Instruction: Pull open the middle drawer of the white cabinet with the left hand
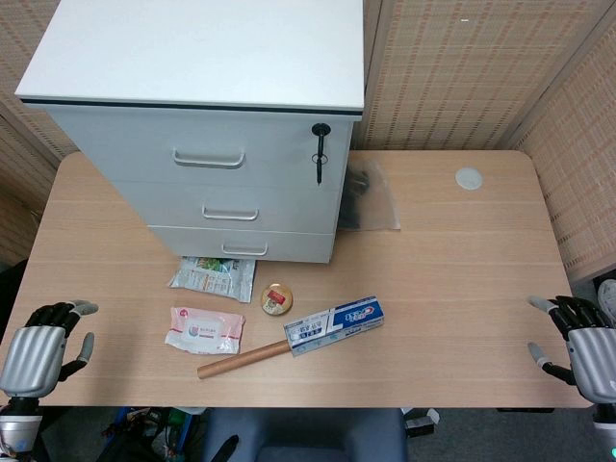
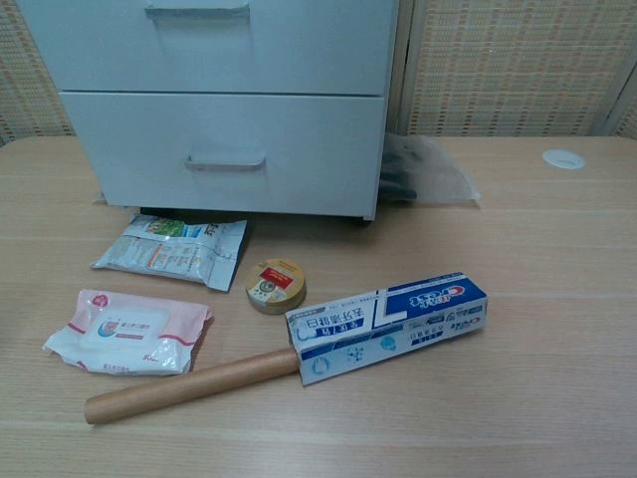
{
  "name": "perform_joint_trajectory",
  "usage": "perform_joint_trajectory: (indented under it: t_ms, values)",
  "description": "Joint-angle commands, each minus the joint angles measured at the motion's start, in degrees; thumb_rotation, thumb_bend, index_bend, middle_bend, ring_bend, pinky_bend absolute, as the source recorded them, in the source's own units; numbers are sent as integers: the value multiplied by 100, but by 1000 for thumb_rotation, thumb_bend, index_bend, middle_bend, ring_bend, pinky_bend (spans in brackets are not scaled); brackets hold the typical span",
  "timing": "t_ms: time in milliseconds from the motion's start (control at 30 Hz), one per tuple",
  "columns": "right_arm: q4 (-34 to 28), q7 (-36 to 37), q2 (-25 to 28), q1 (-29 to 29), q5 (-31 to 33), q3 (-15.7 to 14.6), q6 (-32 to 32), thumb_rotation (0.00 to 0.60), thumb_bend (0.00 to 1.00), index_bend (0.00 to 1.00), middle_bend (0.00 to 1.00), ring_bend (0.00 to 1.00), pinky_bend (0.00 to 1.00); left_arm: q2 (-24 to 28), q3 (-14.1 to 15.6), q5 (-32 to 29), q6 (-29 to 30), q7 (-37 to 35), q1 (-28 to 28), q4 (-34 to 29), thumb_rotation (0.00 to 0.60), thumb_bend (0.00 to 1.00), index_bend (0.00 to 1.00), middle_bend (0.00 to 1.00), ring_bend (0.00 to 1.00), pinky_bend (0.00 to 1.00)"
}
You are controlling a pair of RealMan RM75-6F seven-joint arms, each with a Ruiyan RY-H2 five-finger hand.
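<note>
Head view: the white cabinet (image 1: 207, 144) stands at the table's far left, middle drawer (image 1: 231, 210) closed. The left hand (image 1: 43, 351), empty with fingers loosely curled, rests well short of the cabinet; the right hand (image 1: 577, 346) likewise holds nothing.

Chest view: neither hand shows. The wipes pack (image 2: 129, 332) and snack bag (image 2: 174, 249) lie before the cabinet; a low reach could sweep them aside or catch the wrong handle.

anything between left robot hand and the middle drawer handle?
Head view: pink wipes pack and green-white packet lie between left robot hand and middle drawer handle.

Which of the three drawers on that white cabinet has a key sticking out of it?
The top drawer: a black key hangs from its lock at the right. The middle drawer and bottom drawer show only handles.
</note>
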Motion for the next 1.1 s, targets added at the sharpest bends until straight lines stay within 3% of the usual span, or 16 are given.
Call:
perform_joint_trajectory:
  t_ms: [33,467,633,700,767,833,933,1100]
  values:
    - [-2,-4,5,10,-7,7,-4,600,237,243,306,192,167,11,-3,11,-1,9,-7,3,600,471,303,302,260,252]
    - [-15,-7,23,-9,-62,12,82,600,237,243,306,192,167,173,-69,283,-221,-342,-272,62,600,470,258,302,261,252]
    - [-72,-72,41,-7,-110,2,99,600,236,243,306,192,167,312,-201,686,-455,-1018,-679,163,600,471,245,308,293,273]
    - [-92,-94,42,-7,-121,0,102,600,237,243,306,192,167,332,-283,799,-545,-1303,-861,242,600,471,241,353,363,381]
    - [-115,-121,47,-10,-124,-5,102,600,237,243,306,192,167,370,-371,917,-685,-1634,-1094,318,600,471,233,463,483,595]
    - [-135,-148,51,-14,-125,-7,106,600,237,243,306,192,167,381,-460,987,-854,-2034,-1343,406,600,471,224,559,573,723]
    - [-158,-186,57,-12,-103,-8,79,600,237,243,306,192,167,401,-581,1020,-1129,-2469,-1693,539,600,471,209,697,694,866]
    - [-188,-237,45,-8,-63,-7,42,600,237,243,306,192,167,348,-726,1111,-1411,-2727,-2152,650,600,475,193,833,859,991]
